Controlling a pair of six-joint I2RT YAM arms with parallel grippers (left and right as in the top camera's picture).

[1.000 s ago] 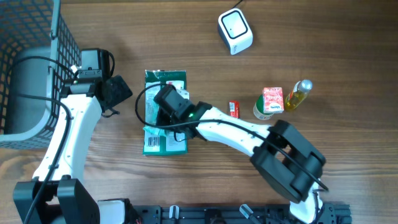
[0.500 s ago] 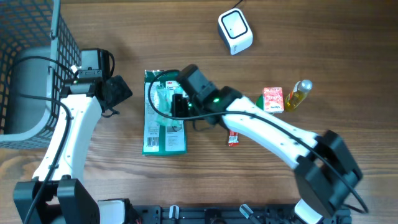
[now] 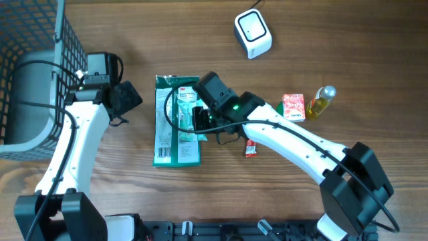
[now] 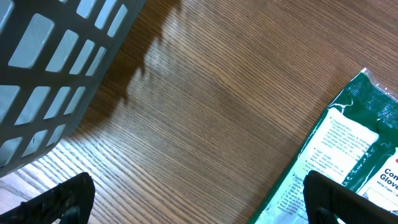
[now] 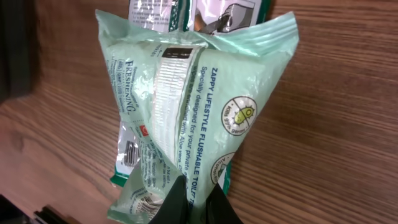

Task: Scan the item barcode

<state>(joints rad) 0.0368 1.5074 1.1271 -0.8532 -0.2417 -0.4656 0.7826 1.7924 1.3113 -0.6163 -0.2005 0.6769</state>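
Wipes pack (image 5: 199, 93) is pinched at one end by the right hand (image 5: 189, 198), held over the green glove packet (image 3: 170, 146) on the worktop (image 3: 334, 40). A second ago that arm reached further left. Left hand (image 3: 125, 100) is spread wide and hasn't moved.

i seem to be at a mock shop checkout in a lab: a wooden table (image 3: 348, 40) with a white scanner (image 3: 253, 34), a grey basket (image 3: 40, 40), and goods like a wipes pack (image 5: 186, 112), a carton (image 3: 293, 107) and a bottle (image 3: 321, 102), under robot arms (image 3: 80, 144).
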